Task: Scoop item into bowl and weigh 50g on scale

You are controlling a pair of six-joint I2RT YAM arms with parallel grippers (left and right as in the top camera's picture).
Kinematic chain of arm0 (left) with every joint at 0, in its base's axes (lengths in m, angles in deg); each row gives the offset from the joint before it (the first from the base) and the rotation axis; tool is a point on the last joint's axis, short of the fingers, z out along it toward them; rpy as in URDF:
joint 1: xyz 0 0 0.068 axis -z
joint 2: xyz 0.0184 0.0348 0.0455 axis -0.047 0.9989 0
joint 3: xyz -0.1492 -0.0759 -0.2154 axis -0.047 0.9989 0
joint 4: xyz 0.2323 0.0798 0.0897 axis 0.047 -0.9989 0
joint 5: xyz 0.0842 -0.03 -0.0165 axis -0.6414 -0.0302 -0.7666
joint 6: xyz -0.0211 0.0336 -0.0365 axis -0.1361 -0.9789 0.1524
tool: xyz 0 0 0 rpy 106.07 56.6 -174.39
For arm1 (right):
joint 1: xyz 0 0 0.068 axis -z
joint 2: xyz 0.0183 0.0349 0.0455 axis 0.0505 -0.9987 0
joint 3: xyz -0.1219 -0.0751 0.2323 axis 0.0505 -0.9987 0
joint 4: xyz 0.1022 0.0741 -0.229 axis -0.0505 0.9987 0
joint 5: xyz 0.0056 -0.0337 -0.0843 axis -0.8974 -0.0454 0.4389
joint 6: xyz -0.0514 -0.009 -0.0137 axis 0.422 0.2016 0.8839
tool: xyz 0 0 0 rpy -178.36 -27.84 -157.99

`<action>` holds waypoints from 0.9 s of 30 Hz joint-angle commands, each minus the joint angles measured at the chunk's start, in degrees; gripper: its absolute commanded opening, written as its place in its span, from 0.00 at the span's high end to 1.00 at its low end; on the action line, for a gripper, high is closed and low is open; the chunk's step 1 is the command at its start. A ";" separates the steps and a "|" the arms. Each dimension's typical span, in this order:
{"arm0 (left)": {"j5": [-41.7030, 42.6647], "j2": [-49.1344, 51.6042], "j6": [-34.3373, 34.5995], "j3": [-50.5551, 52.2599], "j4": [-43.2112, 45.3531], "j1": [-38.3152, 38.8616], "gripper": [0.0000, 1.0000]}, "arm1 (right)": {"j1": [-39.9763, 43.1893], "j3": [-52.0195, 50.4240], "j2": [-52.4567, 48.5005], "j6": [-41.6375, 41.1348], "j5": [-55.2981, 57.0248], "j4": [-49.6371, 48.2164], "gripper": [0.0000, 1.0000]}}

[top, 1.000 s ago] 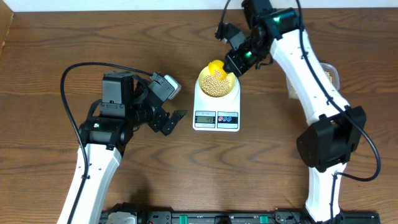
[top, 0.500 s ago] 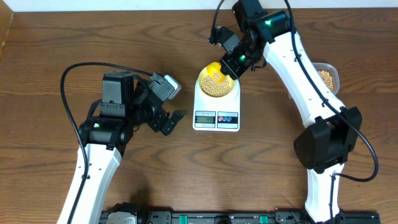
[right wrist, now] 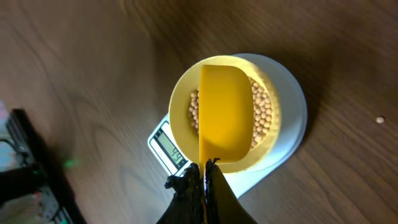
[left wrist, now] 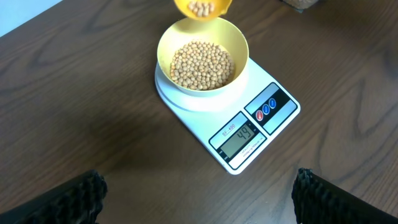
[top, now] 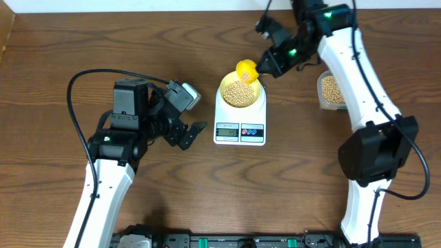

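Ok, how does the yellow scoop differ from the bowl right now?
The scoop is a deeper orange-yellow; the bowl is pale yellow. The scoop is held in the air above the bowl's rim by the right fingers, while the bowl sits on the scale. The scoop carries a few beans; the bowl holds a heap. Both are yellow.

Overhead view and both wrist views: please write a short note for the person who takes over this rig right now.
Left gripper: open, empty, beside the scale.
Right gripper: shut on the handle of the yellow scoop, which hangs over the rim of the bowl with a few beans in it.
The bowl sits on the scale, holding many beans. The clear tub with more beans is near the right arm.
Done: most of the scooping. The display seems to read just under fifty; the last digit is unclear.
Left: probably trickle in a few beans, then check the reading.
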 commanded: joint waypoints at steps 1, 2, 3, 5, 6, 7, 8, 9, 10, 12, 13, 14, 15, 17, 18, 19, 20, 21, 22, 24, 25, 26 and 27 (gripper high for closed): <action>0.28 0.39 -0.55 0.24 0.07 -0.15 0.03 | 0.31 0.81 1.92 -0.57 -4.26 0.00 0.99; 0.26 0.39 -0.55 0.24 0.07 -0.15 0.02 | 0.31 0.81 1.92 -0.33 -4.24 -0.17 0.99; 0.26 0.39 -0.55 0.24 0.07 -0.15 0.03 | 0.31 0.81 1.92 -0.09 -4.24 -0.37 0.99; 0.26 0.39 -0.55 0.24 0.04 -0.15 0.02 | 0.00 0.81 1.92 1.51 -3.87 -0.39 0.99; 0.28 0.39 -0.55 0.24 0.07 -0.15 0.03 | -0.24 0.81 1.92 1.86 -3.56 -0.39 0.99; 0.26 0.39 -0.55 0.24 0.07 -0.15 0.02 | -0.81 0.81 1.92 1.99 -2.27 -0.39 0.99; 0.26 0.39 -0.55 0.24 0.07 -0.15 0.03 | -1.16 0.81 1.92 1.99 -1.25 -0.33 0.99; 0.26 0.39 -0.52 0.24 0.07 -0.15 0.02 | -1.49 0.81 1.90 1.99 -0.42 -0.33 0.99; 0.28 0.39 -0.55 0.24 0.07 -0.15 0.03 | -1.88 0.81 1.92 1.99 0.55 -0.35 0.99; 0.28 0.39 -0.55 0.24 0.07 -0.15 0.02 | -2.47 0.81 1.90 1.99 2.27 -0.37 0.99; 0.26 0.39 -0.55 0.24 0.07 -0.15 0.02 | -2.78 0.81 1.92 2.01 3.32 -0.35 0.99; 0.26 0.39 -0.55 0.24 0.07 -0.15 0.03 | -3.02 0.81 1.92 2.01 4.48 -0.33 0.99; 0.26 0.39 -0.55 0.24 0.04 -0.15 0.02 | -3.37 0.81 1.92 2.12 5.97 -0.33 0.99; 0.26 0.39 -0.55 0.24 0.04 -0.15 0.02 | -3.93 0.81 1.92 2.91 7.87 -0.24 0.99; 0.28 0.39 -0.55 0.24 0.07 -0.15 0.02 | -4.17 0.81 1.90 2.97 8.35 -0.24 0.99; 0.26 0.39 -0.55 0.24 0.07 -0.15 0.03 | -4.28 0.81 1.92 3.08 8.50 -0.24 0.99; 0.26 0.39 -0.55 0.24 0.07 -0.15 0.02 | -4.39 0.81 1.92 3.08 8.74 -0.26 0.99; 0.26 0.39 -0.55 0.24 0.07 -0.15 0.02 | -4.44 0.81 1.92 3.10 9.09 -0.24 0.99; 0.26 0.39 -0.55 0.24 0.07 -0.15 0.02 | -4.44 0.81 1.92 3.10 9.44 -0.22 0.99; 0.26 0.39 -0.55 0.24 0.07 -0.15 0.03 | -4.50 0.81 1.92 3.28 9.75 -0.17 0.99; 0.28 0.39 -0.55 0.24 0.04 -0.15 0.02 | -4.59 0.81 1.92 3.50 9.73 -0.20 0.99; 0.26 0.39 -0.55 0.24 0.07 -0.15 0.02 | -4.66 0.81 1.92 3.52 9.75 -0.22 0.99; 0.26 0.39 -0.55 0.24 0.07 -0.15 0.02 | -4.79 0.81 1.92 3.54 9.75 -0.28 0.99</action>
